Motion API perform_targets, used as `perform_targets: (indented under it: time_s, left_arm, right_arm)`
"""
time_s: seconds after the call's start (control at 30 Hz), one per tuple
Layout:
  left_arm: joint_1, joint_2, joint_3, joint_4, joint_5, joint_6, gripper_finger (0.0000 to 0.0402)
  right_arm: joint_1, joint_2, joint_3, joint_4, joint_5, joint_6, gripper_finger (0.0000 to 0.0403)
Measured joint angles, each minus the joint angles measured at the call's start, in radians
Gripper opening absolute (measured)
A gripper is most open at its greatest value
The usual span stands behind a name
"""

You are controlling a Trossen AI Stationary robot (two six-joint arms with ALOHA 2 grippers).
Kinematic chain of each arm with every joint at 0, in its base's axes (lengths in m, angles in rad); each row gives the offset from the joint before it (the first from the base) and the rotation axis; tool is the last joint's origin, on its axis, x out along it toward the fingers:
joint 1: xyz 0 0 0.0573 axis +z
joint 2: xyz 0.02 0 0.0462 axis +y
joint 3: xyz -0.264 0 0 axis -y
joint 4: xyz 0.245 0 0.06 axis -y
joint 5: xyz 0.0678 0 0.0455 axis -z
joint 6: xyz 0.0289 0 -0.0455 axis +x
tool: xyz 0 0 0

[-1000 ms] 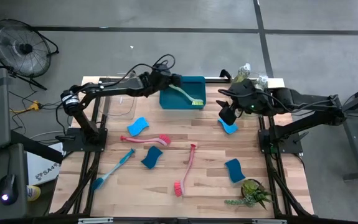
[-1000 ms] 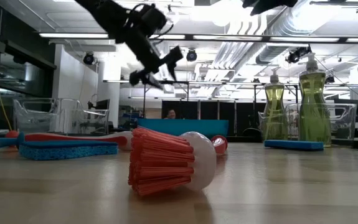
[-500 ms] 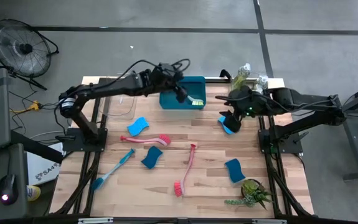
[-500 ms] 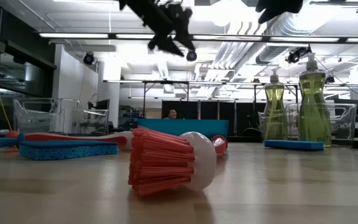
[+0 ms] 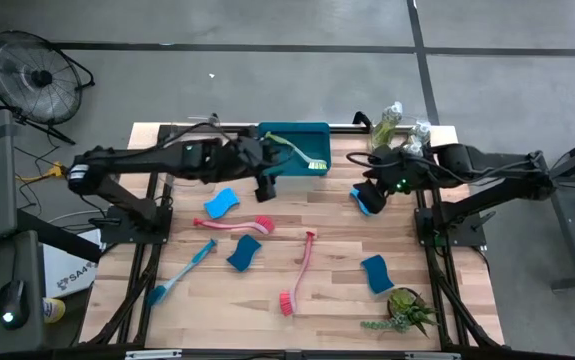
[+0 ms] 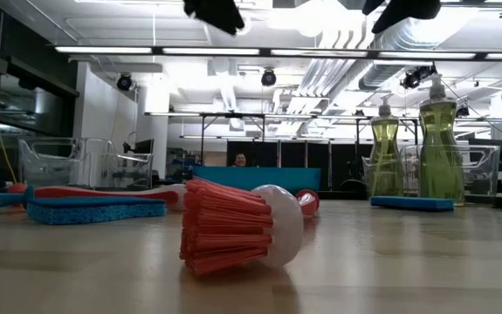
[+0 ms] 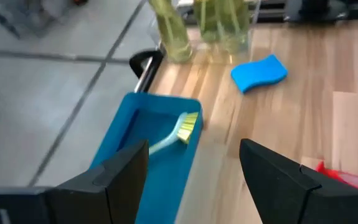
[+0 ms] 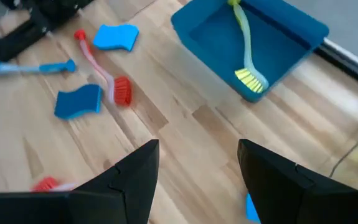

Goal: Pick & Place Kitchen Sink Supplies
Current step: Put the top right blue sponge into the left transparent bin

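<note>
The yellow-green brush (image 5: 298, 152) lies slantwise in the blue tray (image 5: 275, 165), its bristles toward the tray's right corner. My left claw (image 5: 265, 188) and right claw (image 5: 367, 192) hang spread and empty above the wooden surface (image 5: 332, 270).

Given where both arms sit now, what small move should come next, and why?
Probably lower the right pincer onto the blue sponge beneath it: its fingers are open and empty, while the yellow-green brush already lies in the blue tray.
</note>
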Motion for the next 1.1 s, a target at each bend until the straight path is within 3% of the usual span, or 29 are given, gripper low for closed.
perform_targets:
  time_s: [0.37, 0.73, 0.93, 1.1]
  left_arm:
    - [-0.16, -0.164, 0.0, -0.213, -0.115, 0.089, 0.0246]
    - [-0.296, -0.239, 0.0, -0.261, -0.157, 0.204, 0.0246]
    - [-0.323, -0.238, 0.0, -0.282, -0.152, 0.22, 0.0246]
    - [-0.322, -0.238, -0.001, -0.288, -0.127, 0.211, 0.0246]
  right_arm:
    - [0.134, 0.076, 0.0, -0.012, 0.036, 0.407, 0.0213]
    - [0.257, 0.24, 0.0, -0.119, 0.018, 0.78, 0.0213]
    - [0.255, 0.345, 0.0, -0.273, -0.027, 0.877, 0.0213]
    - [0.254, 0.421, -0.001, -0.353, 0.002, 0.901, 0.0213]
